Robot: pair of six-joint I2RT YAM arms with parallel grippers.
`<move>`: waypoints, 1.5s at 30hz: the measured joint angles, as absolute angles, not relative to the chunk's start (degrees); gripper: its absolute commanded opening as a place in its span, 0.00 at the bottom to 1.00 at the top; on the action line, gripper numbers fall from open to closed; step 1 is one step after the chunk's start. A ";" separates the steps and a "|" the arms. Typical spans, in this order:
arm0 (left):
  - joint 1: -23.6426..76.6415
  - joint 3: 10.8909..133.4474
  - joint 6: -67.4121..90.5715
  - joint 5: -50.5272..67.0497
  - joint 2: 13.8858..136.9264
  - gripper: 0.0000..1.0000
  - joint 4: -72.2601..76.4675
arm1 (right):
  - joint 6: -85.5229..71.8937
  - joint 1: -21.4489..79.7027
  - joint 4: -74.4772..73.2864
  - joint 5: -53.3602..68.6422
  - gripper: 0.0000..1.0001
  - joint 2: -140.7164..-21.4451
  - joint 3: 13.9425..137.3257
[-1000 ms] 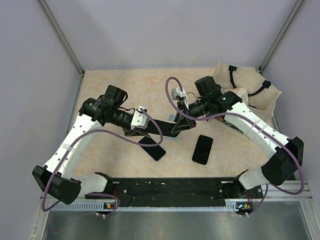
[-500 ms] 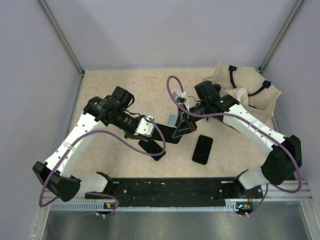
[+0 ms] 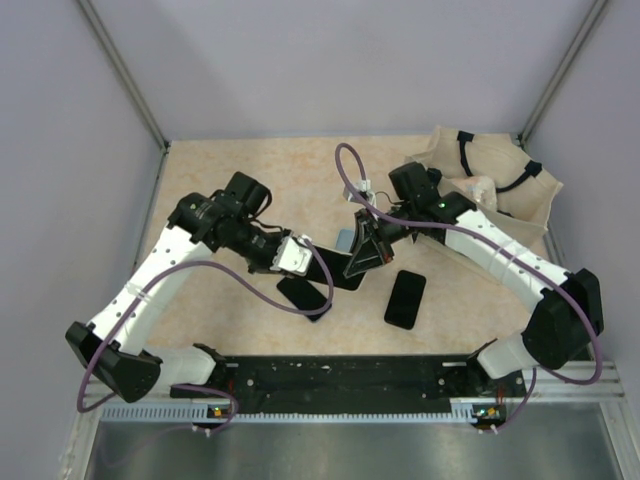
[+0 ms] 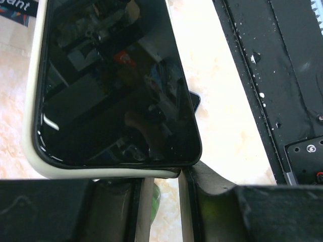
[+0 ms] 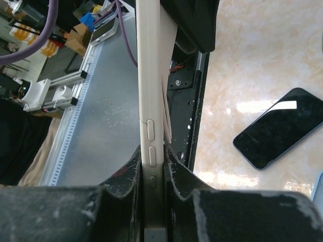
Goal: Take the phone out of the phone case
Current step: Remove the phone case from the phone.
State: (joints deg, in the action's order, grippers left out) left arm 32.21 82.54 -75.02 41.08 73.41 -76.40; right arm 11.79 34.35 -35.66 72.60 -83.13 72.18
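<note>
The phone (image 4: 111,85), black screen up, sits in a cream phone case (image 4: 30,126) and fills the left wrist view. The case's near edge lies across my left gripper (image 4: 161,186). Its fingers stand slightly apart, with bare table showing between them; the right fingertip (image 4: 202,176) touches the case's corner. My right gripper (image 5: 153,156) is shut on the case (image 5: 149,75), seen edge-on with its side buttons; a thin lip of it stands off the side. From above, the cased phone (image 3: 335,272) hangs between left gripper (image 3: 300,257) and right gripper (image 3: 362,255).
Two bare black phones lie on the table, one (image 3: 405,298) to the right and one (image 3: 303,297) under the left gripper. A beige bag (image 3: 500,185) sits at the back right. A black rail (image 3: 340,372) runs along the near edge.
My left gripper has turned a little at the end of the cased phone. The right gripper has tilted a little nearer with the case in it.
</note>
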 measured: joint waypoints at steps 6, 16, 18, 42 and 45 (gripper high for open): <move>32.56 82.50 -69.73 36.29 73.41 0.00 -74.00 | 9.74 34.33 -32.93 72.86 0.00 -83.13 71.22; 32.69 80.40 -62.13 31.94 73.21 0.27 -70.57 | 8.91 34.04 -31.51 70.78 0.00 -82.91 70.06; 32.64 79.90 -61.01 31.81 72.86 0.33 -69.56 | 8.97 33.80 -31.46 70.41 0.00 -82.72 70.04; 17.98 78.61 -30.46 56.90 65.76 0.71 -49.01 | 16.71 34.79 -31.40 59.77 0.00 -80.53 70.15; 17.98 75.26 -17.89 59.31 65.12 0.68 -40.36 | 17.41 35.44 -31.64 57.80 0.00 -79.90 70.17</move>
State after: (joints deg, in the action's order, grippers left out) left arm 17.98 75.26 -17.89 59.31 65.12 -40.36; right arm 17.41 35.44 -31.64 57.80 -79.90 70.17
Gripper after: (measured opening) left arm 0.710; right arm 0.114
